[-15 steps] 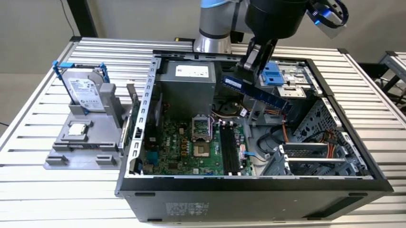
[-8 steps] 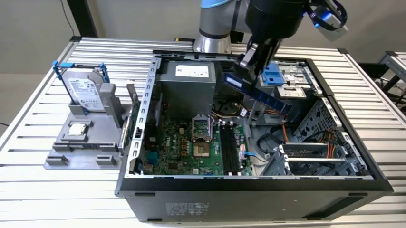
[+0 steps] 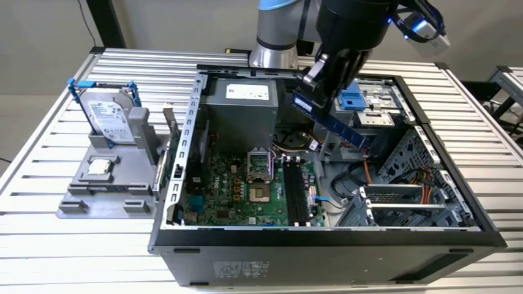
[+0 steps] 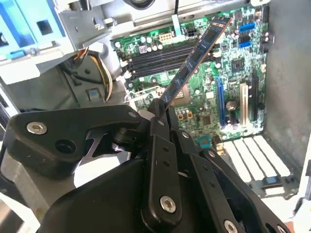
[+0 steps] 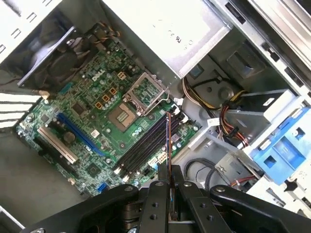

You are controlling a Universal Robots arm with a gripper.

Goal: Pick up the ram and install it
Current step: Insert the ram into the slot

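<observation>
While I am hovering over the open computer case (image 3: 327,236), my gripper (image 3: 315,87) (image 4: 158,114) (image 5: 170,187) is pinching the ram (image 3: 343,125) (image 4: 194,58) (image 5: 168,145) partway along its length, with my fingers pressed against its two flat faces. The ram is hanging tilted in the air inside the case opening, its longer free end sloping down toward the exterior view's right and touching nothing. In both wrist views it is jutting out over the green motherboard (image 3: 237,184) (image 4: 243,63) (image 5: 97,107). The long black memory slots (image 3: 298,193) (image 4: 160,56) (image 5: 146,145) are lying below it, well apart from it. The ram is not yet sitting in any slot. On the exterior view's left, outside the case, a silver hard drive (image 3: 110,116) with blue rails is standing upright in a grey holder (image 3: 106,184) on the slatted table (image 3: 49,245).
</observation>
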